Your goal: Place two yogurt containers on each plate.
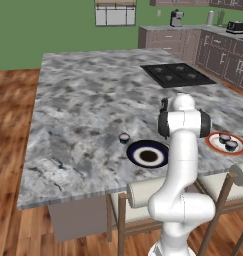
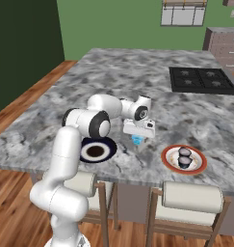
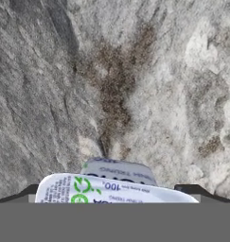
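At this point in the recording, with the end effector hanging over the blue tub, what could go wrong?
The end effector is open around the light-blue tub, which sits low between the fingers in the hand view; closing may catch only the lid edge and slip. The navy plate holds no tubs, while the orange-rimmed plate already has two: adding there would break the count. A dark cup stands close beside the navy plate and could be knocked.
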